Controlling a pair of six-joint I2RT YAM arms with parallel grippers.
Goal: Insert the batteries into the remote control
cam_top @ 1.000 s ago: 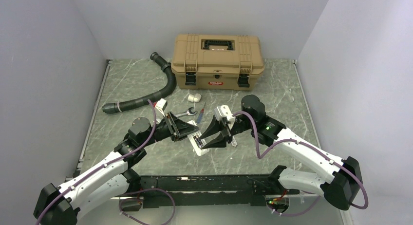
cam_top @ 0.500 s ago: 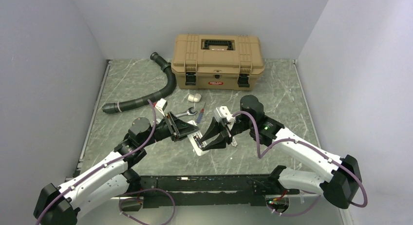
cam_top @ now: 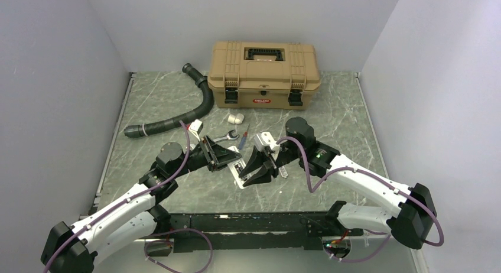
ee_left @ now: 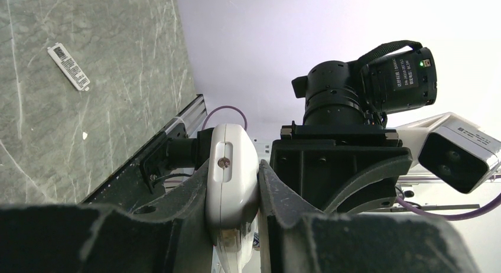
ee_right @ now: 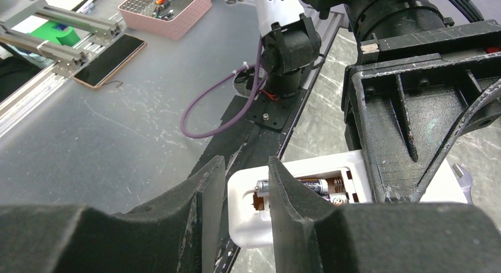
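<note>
My left gripper (cam_top: pixel 231 162) is shut on the remote control (cam_top: pixel 238 176), a slim white handset held on edge well above the table. In the left wrist view its white body (ee_left: pixel 231 178) is squeezed between both pads. In the right wrist view the remote control (ee_right: pixel 307 190) has its back compartment open, with two batteries (ee_right: pixel 317 187) lying inside. My right gripper (ee_right: pixel 246 166) hovers over the remote's near end, jaws a little apart with nothing between them. One of its fingers (ee_right: pixel 283 193) covers part of the batteries. From above, the right gripper (cam_top: pixel 248 177) overlaps the remote.
A tan toolbox (cam_top: pixel 264 66) stands at the back with a black ribbed hose (cam_top: pixel 183 113) to its left. A white cylinder piece (cam_top: pixel 236 117), a wrench (cam_top: pixel 224 137) and a small screwdriver (cam_top: pixel 243 137) lie behind the grippers. A printed white strip (ee_left: pixel 69 66) lies on the table.
My right gripper has shifted left and down onto the remote's near end, its jaws narrowing slightly. The left arm and the remote have stayed put.
</note>
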